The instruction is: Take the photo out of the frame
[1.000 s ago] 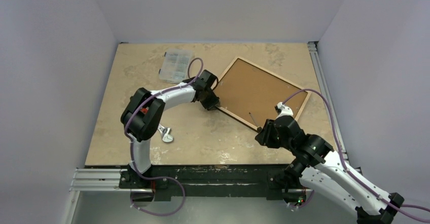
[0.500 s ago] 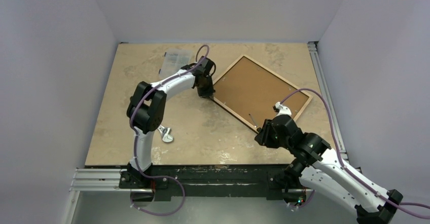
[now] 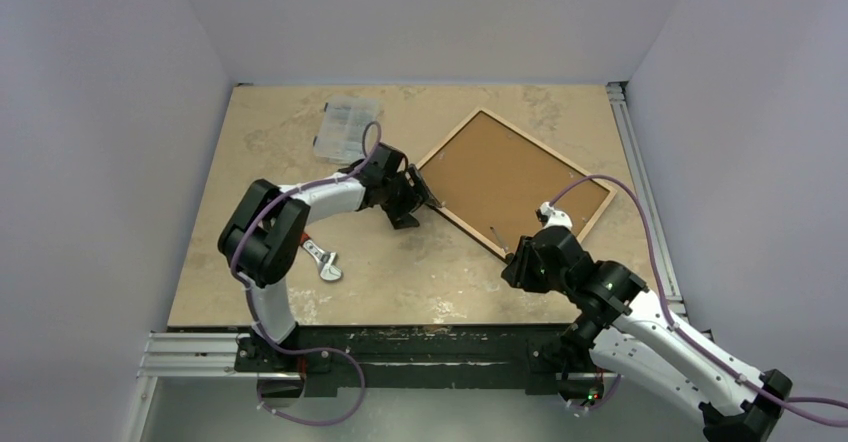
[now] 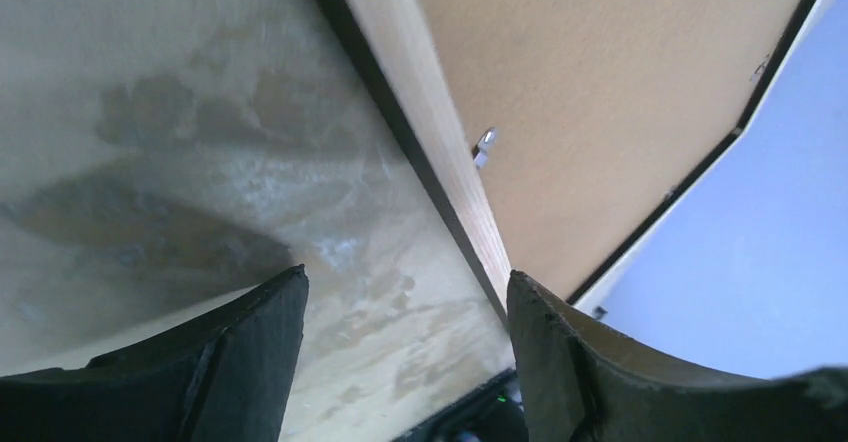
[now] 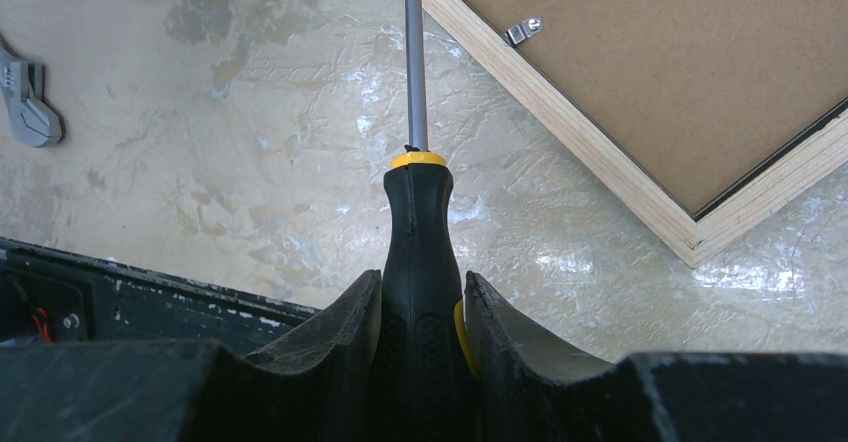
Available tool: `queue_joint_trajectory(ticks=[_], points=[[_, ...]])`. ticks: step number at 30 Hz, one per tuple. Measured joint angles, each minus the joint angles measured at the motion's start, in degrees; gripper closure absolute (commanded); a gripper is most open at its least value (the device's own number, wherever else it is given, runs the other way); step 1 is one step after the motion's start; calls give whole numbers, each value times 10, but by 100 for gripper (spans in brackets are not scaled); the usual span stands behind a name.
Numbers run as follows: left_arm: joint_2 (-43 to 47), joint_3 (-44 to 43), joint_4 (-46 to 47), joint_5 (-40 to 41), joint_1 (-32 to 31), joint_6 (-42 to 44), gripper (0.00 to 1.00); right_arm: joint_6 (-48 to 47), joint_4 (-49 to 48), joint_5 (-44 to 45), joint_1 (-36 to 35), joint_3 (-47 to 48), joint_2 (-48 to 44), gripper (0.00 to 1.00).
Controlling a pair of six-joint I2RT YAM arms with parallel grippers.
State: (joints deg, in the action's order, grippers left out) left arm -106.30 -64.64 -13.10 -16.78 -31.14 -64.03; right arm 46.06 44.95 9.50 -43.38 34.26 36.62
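The worktop (image 3: pixel 420 282) carries the frame (image 3: pixel 512 180) toward 1 o'clock, lying face down and turned like a diamond, so its brown backing (image 5: pixel 680 72) is up and can be reached. The photo is hidden. I judge it sits under that backing, not yet out.

The box (image 3: pixel 343 130) lies at 11 o'clock, well apart from the frame.

The left hand (image 4: pixel 405 297) is at the frame's 9 o'clock corner. Its jaws are apart and hold nothing, and the pale wooden edge runs between them, likely so it can steady the frame.

The right hand (image 5: pixel 422 292) is at the frame's 6 o'clock edge, clamped on a screwdriver (image 5: pixel 420 232). The shaft points to 12 o'clock at that edge, probably to turn a clip (image 5: pixel 523 30) aside.

A wrench (image 3: pixel 322 262) lies unused at 8 o'clock.
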Motion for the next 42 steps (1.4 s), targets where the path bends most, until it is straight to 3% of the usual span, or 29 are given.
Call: queue_joint_trajectory(ticks=[2,9,15,20,23,31,36,40,42], points=[[7,23,26,-5,-10,-66,39,0,0,0,0,0,2,100],[-7,58,97,-2,-115,-288,46,0,0,0,0,-1,0,100],[-56,17,122,15,-170,-375,49,0,1,2,0,-1,-8,100],[-63,-20,68,69,-178,-389,51,0,2,4,0,-1,-14,100],[-68,-48,24,100,-180,-388,58,0,3,5,0,-1,-15,100],[-100,-99,-19,114,-181,-379,68,0,6,6,0,-1,-19,100],[-116,-136,-66,117,-182,-338,80,1,8,14,0,-1,-26,100],[-124,-157,-89,116,-181,-303,100,2,10,15,0,-1,-26,100],[-129,-169,-99,114,-179,-276,100,3,10,15,0,-1,-26,100]])
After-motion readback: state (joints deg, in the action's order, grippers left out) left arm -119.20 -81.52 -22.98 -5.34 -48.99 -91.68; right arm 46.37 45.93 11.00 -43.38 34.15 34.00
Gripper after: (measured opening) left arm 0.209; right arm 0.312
